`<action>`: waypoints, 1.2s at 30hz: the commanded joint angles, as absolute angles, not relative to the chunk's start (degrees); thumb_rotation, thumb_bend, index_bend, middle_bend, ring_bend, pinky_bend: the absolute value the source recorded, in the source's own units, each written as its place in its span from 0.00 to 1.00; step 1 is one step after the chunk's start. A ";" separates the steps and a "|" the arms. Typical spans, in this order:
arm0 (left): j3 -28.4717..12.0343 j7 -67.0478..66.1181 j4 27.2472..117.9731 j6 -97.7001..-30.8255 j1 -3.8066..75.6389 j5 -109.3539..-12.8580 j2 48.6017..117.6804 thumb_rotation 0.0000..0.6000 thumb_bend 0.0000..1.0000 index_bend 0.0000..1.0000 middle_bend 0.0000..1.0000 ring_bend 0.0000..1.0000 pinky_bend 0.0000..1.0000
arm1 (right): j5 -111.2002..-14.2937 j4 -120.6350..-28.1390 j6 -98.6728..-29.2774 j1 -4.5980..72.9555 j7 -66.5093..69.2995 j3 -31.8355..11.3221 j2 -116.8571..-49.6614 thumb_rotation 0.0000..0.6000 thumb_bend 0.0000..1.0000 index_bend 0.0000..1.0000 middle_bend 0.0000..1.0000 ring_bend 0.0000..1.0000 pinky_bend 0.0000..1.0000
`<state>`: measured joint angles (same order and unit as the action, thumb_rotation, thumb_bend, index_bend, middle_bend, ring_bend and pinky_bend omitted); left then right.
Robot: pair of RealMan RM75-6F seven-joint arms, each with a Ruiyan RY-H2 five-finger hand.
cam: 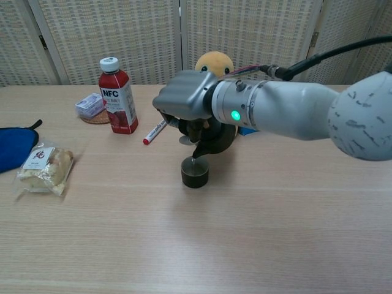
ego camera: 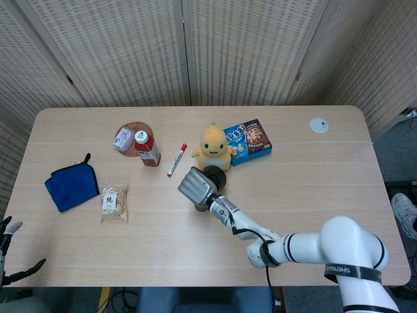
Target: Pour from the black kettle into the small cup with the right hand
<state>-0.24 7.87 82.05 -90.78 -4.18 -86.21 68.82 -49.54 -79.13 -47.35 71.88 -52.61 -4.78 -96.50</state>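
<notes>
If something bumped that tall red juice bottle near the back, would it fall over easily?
Probably fairly easily: the red juice bottle stands upright, tall and narrow on a small base. It looks full, so likely heavy enough to resist a light nudge. Once down, its squarish body would likely not roll far toward the marker lying beside it.

Lab-like test room: woven folding screens (ego camera: 195,52) behind pale wooden table (ego camera: 313,189), cables underneath.

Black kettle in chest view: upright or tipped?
Tipped. The black kettle, held by the right hand, leans spout-down, with the spout tip right over the small dark cup.
</notes>
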 commanded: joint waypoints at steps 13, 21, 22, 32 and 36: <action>-0.23 8.01 81.88 -90.88 -4.36 -86.21 68.89 0.61 0.08 0.13 0.02 0.08 0.00 | -48.98 -79.43 -47.89 71.83 -52.89 -4.70 -96.53 0.91 0.36 0.87 1.00 0.96 0.54; -0.23 7.99 82.00 -90.97 -4.41 -86.30 68.68 0.60 0.08 0.13 0.02 0.08 0.00 | -48.50 -79.92 -48.63 71.34 -51.92 -5.29 -96.50 0.91 0.36 0.87 1.00 0.96 0.54; -0.23 8.01 82.02 -91.02 -4.43 -86.31 68.65 0.60 0.08 0.13 0.02 0.08 0.00 | -48.48 -80.02 -48.77 71.22 -51.67 -5.40 -96.55 0.91 0.36 0.87 1.00 0.96 0.54; -0.29 7.97 82.24 -91.16 -4.41 -86.50 68.37 0.61 0.08 0.13 0.02 0.08 0.00 | -48.87 -80.48 -49.79 69.76 -47.91 -6.78 -96.85 0.92 0.37 0.87 1.00 0.96 0.54; -0.34 7.78 82.49 -91.12 -4.32 -86.54 68.23 0.61 0.08 0.13 0.02 0.08 0.00 | -49.75 -80.83 -50.38 68.88 -45.45 -7.59 -96.71 0.92 0.37 0.87 1.00 0.96 0.54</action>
<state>-0.34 7.78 82.49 -91.13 -4.33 -86.54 68.23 -49.47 -80.64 -50.15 69.24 -46.09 -7.24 -96.76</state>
